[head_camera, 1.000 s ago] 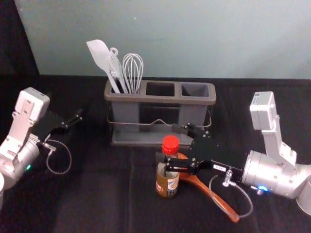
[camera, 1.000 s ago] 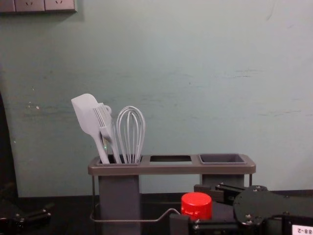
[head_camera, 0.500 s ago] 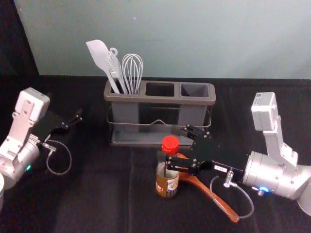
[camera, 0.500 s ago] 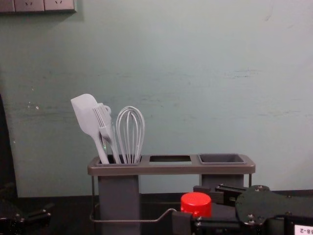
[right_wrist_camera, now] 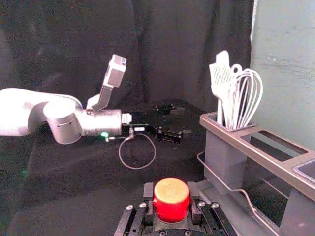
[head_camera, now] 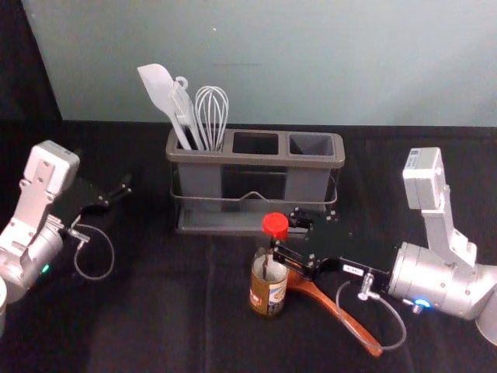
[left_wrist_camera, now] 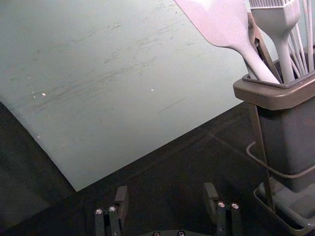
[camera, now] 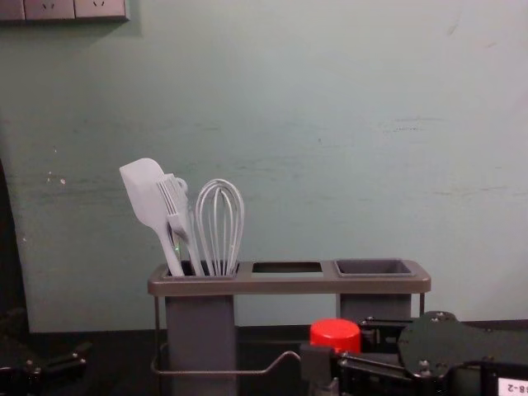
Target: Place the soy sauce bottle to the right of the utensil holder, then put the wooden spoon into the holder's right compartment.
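Observation:
The soy sauce bottle (head_camera: 268, 289) with its red cap stands in front of the utensil holder (head_camera: 256, 158), its top leaning slightly to the right. My right gripper (head_camera: 283, 233) comes from the right and is closed on its upper part. In the right wrist view the fingers of my right gripper (right_wrist_camera: 171, 196) flank the red cap (right_wrist_camera: 171, 199). The wooden spoon (head_camera: 334, 308) lies behind and right of the bottle, its head partly hidden by bottle and gripper. My left gripper (head_camera: 116, 194) is idle at the left; in its wrist view the left gripper (left_wrist_camera: 166, 199) is open.
A white spatula (head_camera: 159, 89), a brush and a whisk (head_camera: 212, 113) stand in the holder's left compartment. Its middle compartment (head_camera: 256, 143) and right compartment (head_camera: 311, 144) hold nothing visible. A wall rises behind the dark tabletop.
The right gripper's fingers have closed in on the bottle. Its red cap has shifted slightly right and back, while the base looks unmoved. My left arm has stayed still.

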Available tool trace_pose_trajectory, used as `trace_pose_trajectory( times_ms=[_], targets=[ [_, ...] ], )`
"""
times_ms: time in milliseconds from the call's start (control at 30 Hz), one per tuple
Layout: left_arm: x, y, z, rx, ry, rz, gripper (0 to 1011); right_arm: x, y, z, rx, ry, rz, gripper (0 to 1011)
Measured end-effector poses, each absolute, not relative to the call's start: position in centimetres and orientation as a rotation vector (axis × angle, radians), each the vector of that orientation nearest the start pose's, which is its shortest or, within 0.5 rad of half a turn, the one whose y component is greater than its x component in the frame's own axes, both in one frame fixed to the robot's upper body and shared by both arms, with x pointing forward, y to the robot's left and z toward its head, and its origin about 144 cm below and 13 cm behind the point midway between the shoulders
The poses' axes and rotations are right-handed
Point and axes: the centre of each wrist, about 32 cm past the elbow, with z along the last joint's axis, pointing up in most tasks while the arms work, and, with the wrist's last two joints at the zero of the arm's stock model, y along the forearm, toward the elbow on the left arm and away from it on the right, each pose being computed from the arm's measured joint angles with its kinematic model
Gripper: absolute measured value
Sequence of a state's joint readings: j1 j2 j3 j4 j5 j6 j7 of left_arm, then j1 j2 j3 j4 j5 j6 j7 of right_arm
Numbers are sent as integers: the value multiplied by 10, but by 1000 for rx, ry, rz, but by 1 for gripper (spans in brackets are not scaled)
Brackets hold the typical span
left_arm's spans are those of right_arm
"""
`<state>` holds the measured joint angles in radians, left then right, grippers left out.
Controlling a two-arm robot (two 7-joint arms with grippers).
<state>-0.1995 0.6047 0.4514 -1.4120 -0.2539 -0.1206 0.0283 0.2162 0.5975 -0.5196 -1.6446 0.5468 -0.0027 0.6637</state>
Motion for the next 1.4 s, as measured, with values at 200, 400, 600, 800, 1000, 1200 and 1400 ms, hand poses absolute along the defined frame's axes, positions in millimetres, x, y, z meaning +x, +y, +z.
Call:
trace_pose_trajectory(
  times_ms=[200, 400, 600, 800, 1000, 1200, 1400],
  targets=[
    [489, 310, 1140, 304, -285, 1248, 1005, 478, -248, 1190, -75, -30, -438, 390],
    [489, 310, 1140, 304, -285, 1248, 1005, 475, -250, 1195, -56, -37, -436, 390],
    [489, 310, 1140, 304, -285, 1248, 1005, 469, -254, 1207, -21, -52, -446, 390],
    [489, 310, 1140, 304, -285, 1248, 1005, 458, -269, 1223, 10, -88, -475, 390],
    [489, 310, 1140, 304, -285, 1248, 1005, 444, -300, 1232, 18, -127, -554, 390],
    [489, 310, 1140, 304, -285, 1248, 1005, 435, -336, 1234, 12, -156, -670, 390],
    [489, 310, 1140, 304, -285, 1248, 1005, 436, -362, 1234, -1, -176, -776, 390]
  ],
)
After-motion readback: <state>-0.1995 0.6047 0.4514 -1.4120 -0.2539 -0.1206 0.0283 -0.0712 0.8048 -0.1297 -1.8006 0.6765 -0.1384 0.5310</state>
